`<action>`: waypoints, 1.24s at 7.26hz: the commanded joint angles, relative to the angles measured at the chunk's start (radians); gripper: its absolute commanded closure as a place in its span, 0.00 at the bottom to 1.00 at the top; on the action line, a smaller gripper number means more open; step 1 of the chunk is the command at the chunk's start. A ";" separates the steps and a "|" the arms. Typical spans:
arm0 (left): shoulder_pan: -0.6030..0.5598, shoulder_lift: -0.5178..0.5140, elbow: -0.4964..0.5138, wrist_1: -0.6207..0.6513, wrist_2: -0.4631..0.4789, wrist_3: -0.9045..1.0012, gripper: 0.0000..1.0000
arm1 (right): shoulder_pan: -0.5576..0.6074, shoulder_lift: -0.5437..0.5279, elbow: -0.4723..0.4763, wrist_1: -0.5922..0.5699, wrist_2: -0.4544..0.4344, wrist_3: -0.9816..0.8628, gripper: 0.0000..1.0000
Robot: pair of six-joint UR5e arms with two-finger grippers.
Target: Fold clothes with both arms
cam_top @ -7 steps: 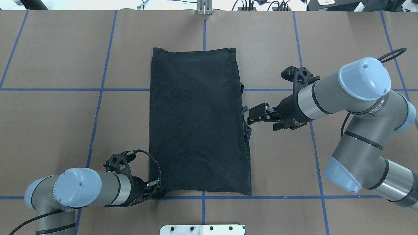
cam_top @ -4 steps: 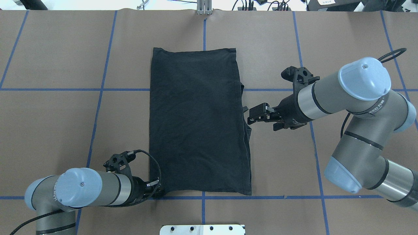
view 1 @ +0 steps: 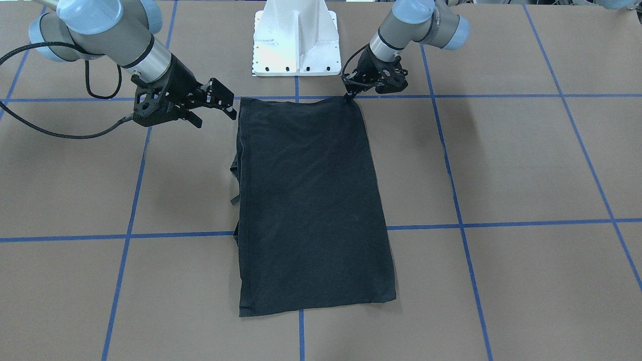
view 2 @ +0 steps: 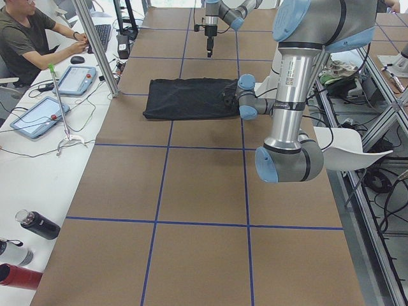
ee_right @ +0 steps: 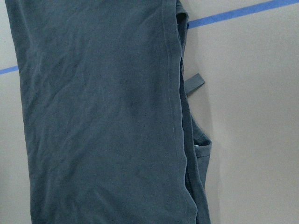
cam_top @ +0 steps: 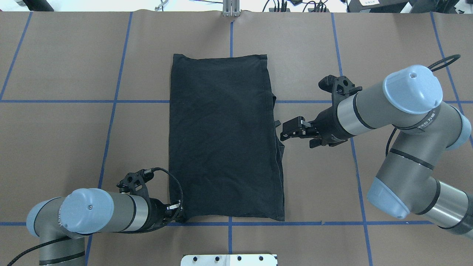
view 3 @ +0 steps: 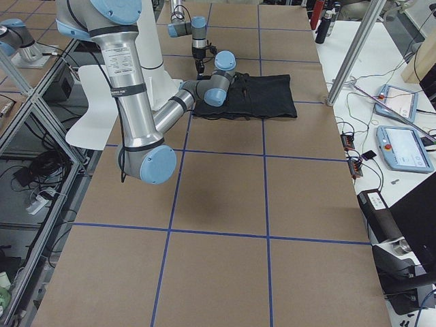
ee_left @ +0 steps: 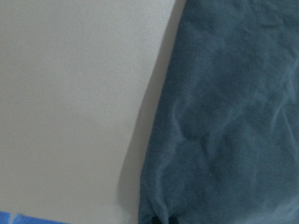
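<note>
The clothes are one black T-shirt (cam_top: 221,140) (view 1: 311,200), folded into a long rectangle with its plain side up, lying flat mid-table. My left gripper (cam_top: 180,215) (view 1: 349,96) is down at the shirt's near-left corner, shut on the cloth, and that corner is drawn in to a point. In the left wrist view the fabric (ee_left: 224,116) fills the right half of the frame. My right gripper (cam_top: 286,131) (view 1: 231,104) hovers open just beside the shirt's right edge, holding nothing. The right wrist view shows that layered edge (ee_right: 180,116) with a small tag sticking out.
The white pedestal base (view 1: 295,45) (cam_top: 229,259) stands at the near edge, behind the shirt's near end. Blue tape lines (cam_top: 111,122) grid the brown table. A person (view 2: 25,38) sits at a side desk with tablets; bottles (view 2: 38,224) lie there too.
My left arm has hardly moved, but its gripper has closed on the shirt's near-left corner. The right arm has not moved.
</note>
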 commanded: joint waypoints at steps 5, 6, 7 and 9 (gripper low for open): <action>-0.009 -0.001 -0.073 0.005 -0.005 -0.067 1.00 | -0.264 0.007 0.010 -0.135 -0.277 0.263 0.00; -0.009 -0.001 -0.073 0.005 -0.005 -0.067 1.00 | -0.296 0.041 0.014 -0.209 -0.310 0.263 0.00; -0.009 -0.001 -0.072 0.005 -0.005 -0.067 1.00 | -0.336 0.055 0.008 -0.239 -0.325 0.264 0.00; -0.009 -0.001 -0.073 0.005 -0.005 -0.067 1.00 | -0.416 0.055 -0.007 -0.247 -0.414 0.263 0.00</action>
